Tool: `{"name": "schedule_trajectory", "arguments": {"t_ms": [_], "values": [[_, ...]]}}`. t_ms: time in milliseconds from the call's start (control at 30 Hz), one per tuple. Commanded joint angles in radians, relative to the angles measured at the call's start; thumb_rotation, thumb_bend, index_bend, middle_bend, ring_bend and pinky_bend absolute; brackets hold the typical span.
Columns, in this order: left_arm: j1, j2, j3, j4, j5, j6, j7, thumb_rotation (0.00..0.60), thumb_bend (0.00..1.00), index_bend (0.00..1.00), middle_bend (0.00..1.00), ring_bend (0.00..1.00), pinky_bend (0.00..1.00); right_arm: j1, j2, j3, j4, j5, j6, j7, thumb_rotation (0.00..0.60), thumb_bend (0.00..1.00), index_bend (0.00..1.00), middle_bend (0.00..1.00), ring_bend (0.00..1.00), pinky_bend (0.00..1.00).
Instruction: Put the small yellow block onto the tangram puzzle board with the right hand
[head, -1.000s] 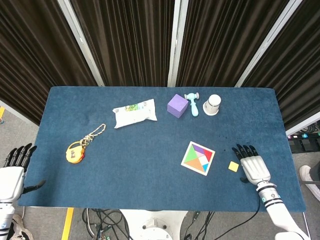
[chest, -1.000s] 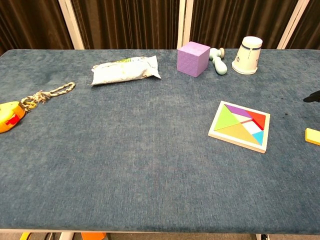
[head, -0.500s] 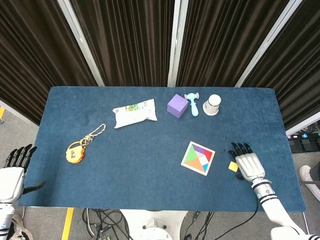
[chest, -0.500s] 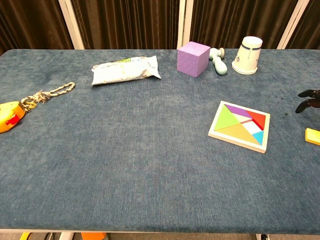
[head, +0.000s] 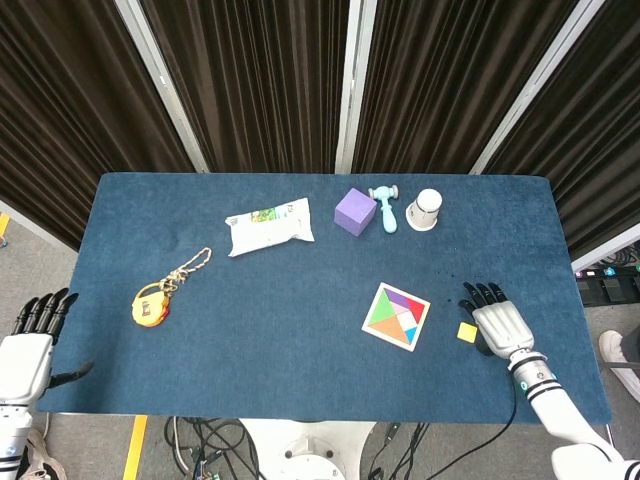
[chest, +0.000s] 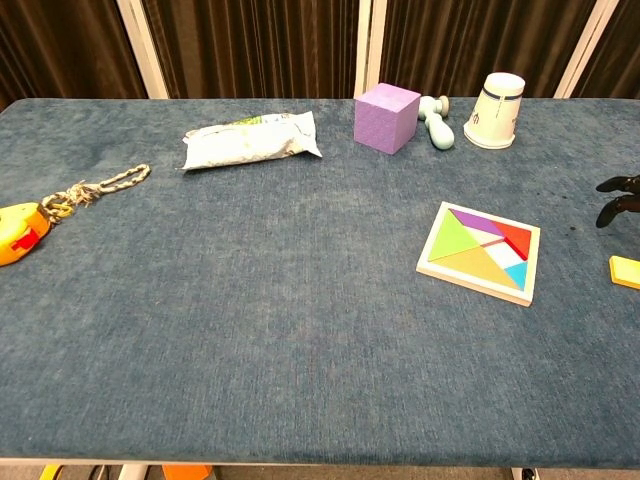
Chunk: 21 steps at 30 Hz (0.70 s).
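Note:
The small yellow block lies flat on the blue cloth, a little right of the tangram puzzle board. In the chest view the block shows at the right edge, and the board sits left of it. My right hand hovers just right of the block, palm down, fingers spread, holding nothing; only its dark fingertips enter the chest view. My left hand hangs off the table's left front corner, fingers apart and empty.
Along the back stand a purple cube, a light-blue toy hammer and a white paper cup. A white snack packet lies back left. An orange-yellow toy on a rope sits at the left.
My right hand has shifted left and slightly forward toward the yellow block, then eased a touch back. The block, board and left hand have stayed put.

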Motion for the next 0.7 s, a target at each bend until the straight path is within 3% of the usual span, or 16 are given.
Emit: {"name": "schedule_trajectory", "arguments": {"t_ms": [33,333,700], "values": [[0.000,0.000,0.000,-0.001,0.000,0.000,0.001,0.600,0.00,0.07,0.02,0.00,0.04,0.004,0.000,-0.003,0.000,0.000,-0.002,0.009,0.600,0.12,0.22,0.00,0.00,0.00],[0.000,-0.002,0.001,0.016,-0.003,-0.004,-0.023,0.600,0.00,0.07,0.02,0.00,0.04,-0.028,-0.020,-0.009,-0.033,0.009,0.064,0.027,0.600,0.11,0.23,0.00,0.00,0.00],[0.003,-0.007,0.006,0.040,-0.003,-0.005,-0.051,0.600,0.00,0.07,0.02,0.00,0.04,-0.020,-0.055,0.001,0.000,0.054,0.067,-0.007,0.600,0.12,0.23,0.00,0.00,0.00]]}}
